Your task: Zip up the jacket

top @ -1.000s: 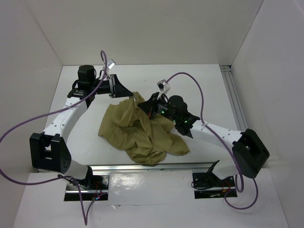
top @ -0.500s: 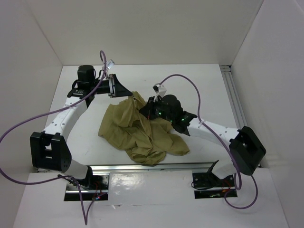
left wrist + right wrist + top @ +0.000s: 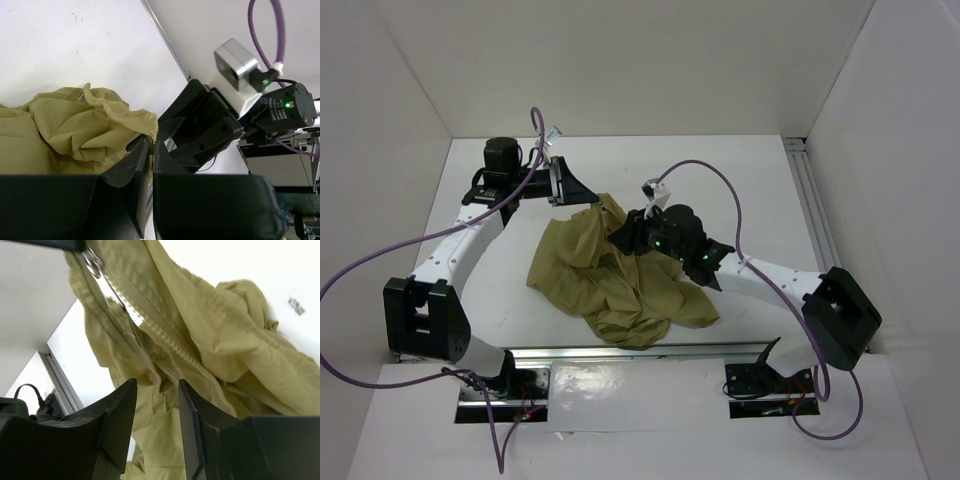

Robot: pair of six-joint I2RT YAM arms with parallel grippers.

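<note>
The olive-tan jacket (image 3: 620, 285) lies crumpled in the middle of the white table. My left gripper (image 3: 588, 203) is shut on the jacket's far upper edge (image 3: 125, 117), its fingertips (image 3: 145, 150) pinching the cloth and holding that corner lifted. My right gripper (image 3: 618, 240) hovers just over the jacket's upper middle, jaws open with nothing pinched between them (image 3: 156, 382). In the right wrist view the zipper teeth (image 3: 165, 335) run down the cloth beyond the jaws, and the metal zipper pull (image 3: 92, 262) sits at the top beside the left gripper.
An aluminium rail (image 3: 640, 352) runs along the near table edge and another rail (image 3: 812, 200) along the right side. White walls close in the left, back and right. Purple cables (image 3: 720, 175) loop above both arms.
My right gripper has opened and let go of the jacket after sinking a little lower over the cloth. The left gripper keeps its hold without moving.
</note>
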